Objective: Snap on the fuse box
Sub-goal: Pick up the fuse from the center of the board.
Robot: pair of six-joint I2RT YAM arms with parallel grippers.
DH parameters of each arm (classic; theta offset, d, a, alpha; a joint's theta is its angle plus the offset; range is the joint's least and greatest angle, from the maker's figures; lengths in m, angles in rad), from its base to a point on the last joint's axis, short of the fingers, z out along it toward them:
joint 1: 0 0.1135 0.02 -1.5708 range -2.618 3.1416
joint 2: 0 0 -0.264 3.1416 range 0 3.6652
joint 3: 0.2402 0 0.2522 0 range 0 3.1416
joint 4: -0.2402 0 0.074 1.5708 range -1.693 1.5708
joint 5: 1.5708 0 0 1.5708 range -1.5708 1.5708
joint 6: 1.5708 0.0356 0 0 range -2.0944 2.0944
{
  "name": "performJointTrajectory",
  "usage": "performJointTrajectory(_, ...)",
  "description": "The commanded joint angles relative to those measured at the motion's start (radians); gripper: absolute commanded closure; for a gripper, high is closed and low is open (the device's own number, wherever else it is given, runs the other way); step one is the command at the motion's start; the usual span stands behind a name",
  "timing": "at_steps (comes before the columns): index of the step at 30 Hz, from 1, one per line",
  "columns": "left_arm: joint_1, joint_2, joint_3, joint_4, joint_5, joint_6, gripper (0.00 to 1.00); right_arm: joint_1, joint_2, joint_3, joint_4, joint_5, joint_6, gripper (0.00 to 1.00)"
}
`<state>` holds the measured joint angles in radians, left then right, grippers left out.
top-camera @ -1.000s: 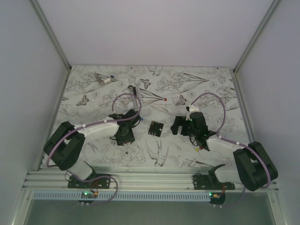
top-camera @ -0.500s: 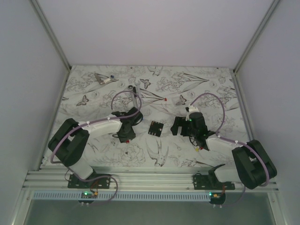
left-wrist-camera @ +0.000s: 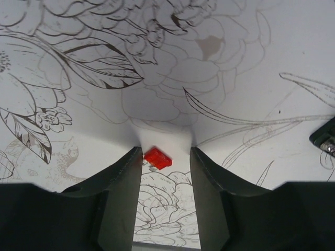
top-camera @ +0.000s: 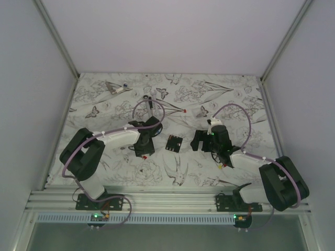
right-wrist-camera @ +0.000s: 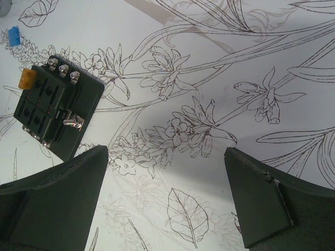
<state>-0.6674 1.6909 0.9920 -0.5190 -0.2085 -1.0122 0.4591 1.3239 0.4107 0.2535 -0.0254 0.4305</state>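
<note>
The left arm (top-camera: pixel 112 138) stretches inward, and the left hand (left-wrist-camera: pixel 164 150) points down with its fingers part-way apart. The right arm (top-camera: pixel 250 158) folds toward the middle, the right hand (right-wrist-camera: pixel 166 154) spread wide

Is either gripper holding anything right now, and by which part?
Nothing is held. The left gripper stands open around a red fuse, a gap on one side; the right gripper is open and empty, the fuse box off to its side.

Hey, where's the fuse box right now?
Top view: the fuse box lies flat mid-table, between the left gripper and right gripper, touched by neither.
</note>
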Motion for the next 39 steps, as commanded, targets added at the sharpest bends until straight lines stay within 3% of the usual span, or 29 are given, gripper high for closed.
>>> performJointTrajectory(1, -0.001, 0.037, 0.008, -0.042, 0.101, 0.178, 0.54, -0.005, -0.017, 0.025, 0.019, -0.001, -0.006, 0.0)
performJointTrajectory(12, -0.002, 0.08, 0.036, -0.05, 0.161, 0.473, 0.54, -0.005, -0.017, 0.023, 0.022, -0.003, -0.004, 0.0)
performJointTrajectory(20, -0.003, 0.094, 0.052, -0.046, 0.101, 0.449, 0.61, -0.005, -0.013, 0.023, 0.025, -0.008, 0.0, 0.0)
performJointTrajectory(31, -0.004, 0.12, 0.055, -0.026, 0.137, 0.462, 0.77, -0.005, -0.02, 0.021, 0.024, -0.007, 0.0, 0.0)
performJointTrajectory(39, -0.002, 0.074, 0.057, -0.023, 0.149, 0.449, 0.82, -0.005, -0.024, 0.023, 0.022, -0.008, 0.001, 0.0)
